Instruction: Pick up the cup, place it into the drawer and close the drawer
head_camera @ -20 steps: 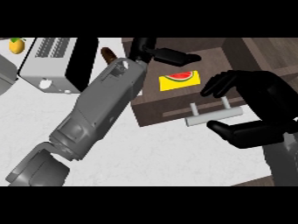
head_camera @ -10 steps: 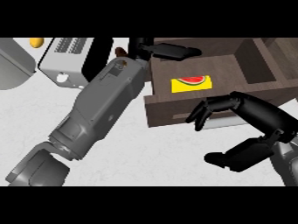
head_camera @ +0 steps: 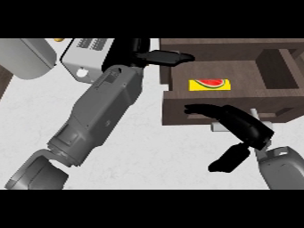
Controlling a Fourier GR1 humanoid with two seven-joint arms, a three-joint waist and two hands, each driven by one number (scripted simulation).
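My right hand (head_camera: 243, 129) comes in from 5 o'clock. It is released: its fingers (head_camera: 203, 109) are stretched toward 10 o'clock and lie on the front panel of the open drawer (head_camera: 180, 104), and the thumb (head_camera: 225, 161) hangs well apart toward 6 o'clock, grasping nothing. The hand covers the middle of the pale handle (head_camera: 267, 116); only the handle's ends show beside it.

The cup (head_camera: 209, 84) is inside the drawer, near the left wall and just behind the front panel. I see it as a yellow oblong with a watermelon picture. Its long axis runs from 9 to 3 o'clock, parallel to the front panel. Which end is the mouth I cannot tell. No hand touches it.

My left hand (head_camera: 136, 55) is at 10 o'clock from the cup, also released, with straight fingers (head_camera: 170, 57) pointing to 3 o'clock over the drawer's rear left corner. Its grey forearm (head_camera: 101, 116) slopes away to 7 o'clock across the pale surface (head_camera: 147, 160).

At 9 o'clock from the left hand stands a white appliance (head_camera: 82, 60) with slots on top.
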